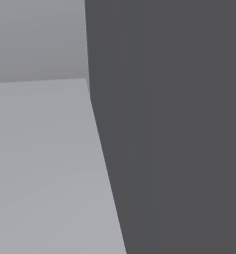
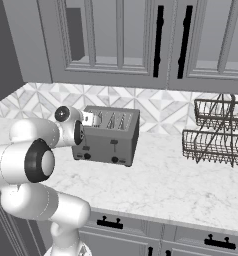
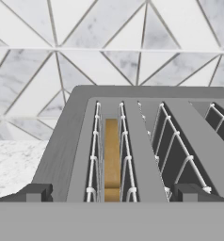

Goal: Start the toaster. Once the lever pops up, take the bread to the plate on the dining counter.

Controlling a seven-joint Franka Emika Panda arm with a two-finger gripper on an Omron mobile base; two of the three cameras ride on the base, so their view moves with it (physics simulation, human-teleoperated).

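**Pincer poised above the toaster, bread sitting in its slot**

The pincer (image 3: 112,193) is being held spread wide and empty, with one dark fingertip (image 3: 37,192) seen at each side of the slot that carries the bread (image 3: 112,157). The bread is being kept upright and edge-on inside the toaster (image 2: 108,136), in the leftmost slot as the hand view frames it, between two white wire guides; only its tan top edge is being shown. The neighbouring slots are being shown with bare wire guides.

In the right base view the toaster is being carried on a white marble counter (image 2: 181,190), close to a wall of triangular tiles (image 2: 161,107). The arm (image 2: 33,160) is being bent across the lower left of that view, and its hand is being held at the toaster's left end, over its top. Two dark levers and two round knobs are being displayed on the toaster's front face. A two-tier wire rack (image 2: 216,130) is being kept well apart on the right of the counter. Grey wall cabinets (image 2: 141,40) with black handles are being shown above, and grey drawers with black handles below the counter edge.
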